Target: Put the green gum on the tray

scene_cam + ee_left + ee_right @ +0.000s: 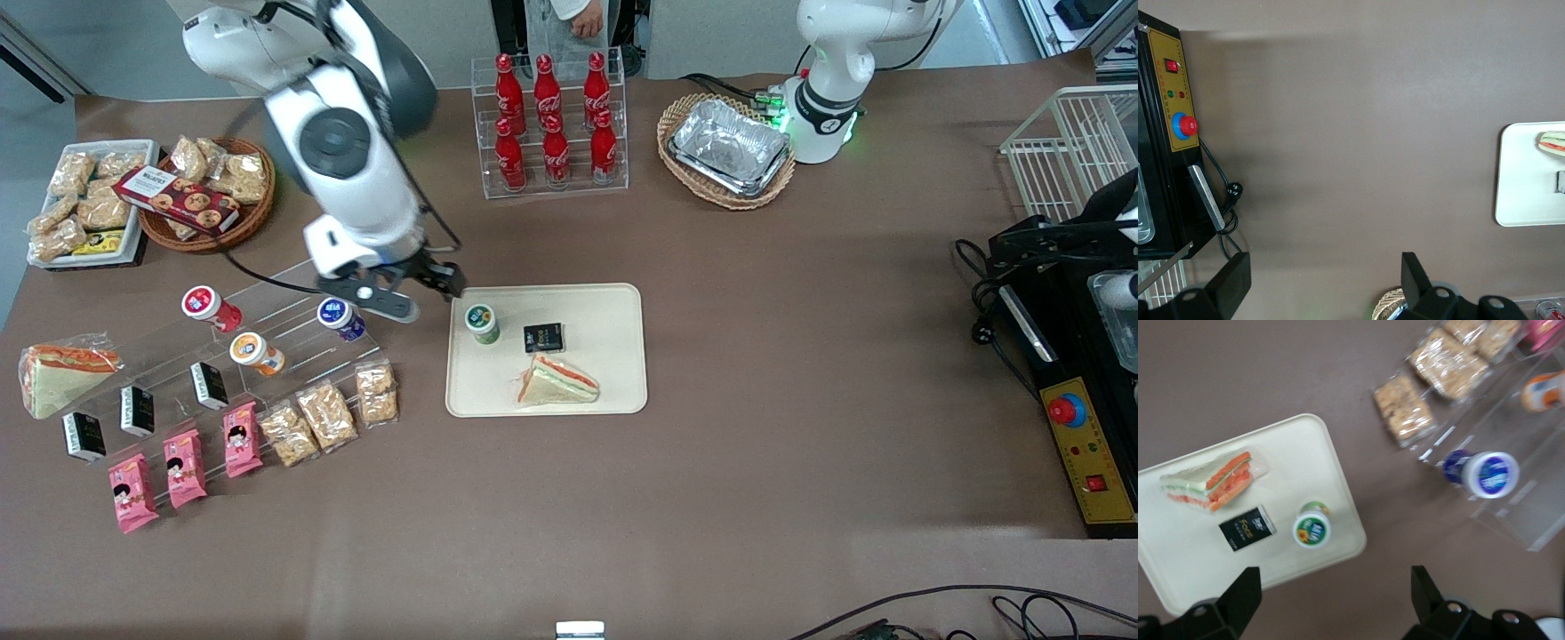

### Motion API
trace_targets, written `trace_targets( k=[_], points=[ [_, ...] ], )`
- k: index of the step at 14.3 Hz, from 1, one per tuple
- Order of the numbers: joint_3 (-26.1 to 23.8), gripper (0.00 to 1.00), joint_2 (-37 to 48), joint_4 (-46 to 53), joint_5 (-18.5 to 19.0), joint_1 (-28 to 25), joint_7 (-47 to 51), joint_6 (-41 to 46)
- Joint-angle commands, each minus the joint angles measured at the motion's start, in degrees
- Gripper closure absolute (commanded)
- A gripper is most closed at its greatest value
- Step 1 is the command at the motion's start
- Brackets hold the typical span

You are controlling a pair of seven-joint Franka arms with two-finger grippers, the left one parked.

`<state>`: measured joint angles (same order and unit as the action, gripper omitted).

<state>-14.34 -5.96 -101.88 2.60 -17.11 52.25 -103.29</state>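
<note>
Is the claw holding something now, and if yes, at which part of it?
Nothing is held. The claw is open and empty, above the table beside the tray. The green gum stands upright on the tray, apart from the claw.

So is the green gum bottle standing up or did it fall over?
Standing up. The green gum sits on the tray with its round white lid facing up. The open gripper is above the table beside it.

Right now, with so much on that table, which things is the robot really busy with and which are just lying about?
Part of the job:
- green gum, upright on the tray
- tray
- gripper, open, above the table beside the tray, holding nothing

Just lying about:
- sandwich and black packet, both on the tray
- blue gum bottle
- cola bottles
</note>
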Motion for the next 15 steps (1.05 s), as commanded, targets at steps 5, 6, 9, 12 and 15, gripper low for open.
trace_targets(
  k=[5, 6, 9, 12, 15],
  points=[
    [5.52, 0.0, 4.72, 12.94, -2.86, 7.0, -25.67, 14.44],
    [8.94, 0.0, 5.86, 11.8, -2.87, 6.92, -30.14, 13.57],
    [15.82, 0.0, 7.63, 9.5, -2.34, 8.66, -42.46, 12.24],
    [15.57, 0.0, 6.5, 10.38, -2.95, 17.36, -53.46, 11.8],
    [15.92, 0.0, 5.53, 11.17, -2.78, 18.78, -53.56, 11.45]
  ],
)
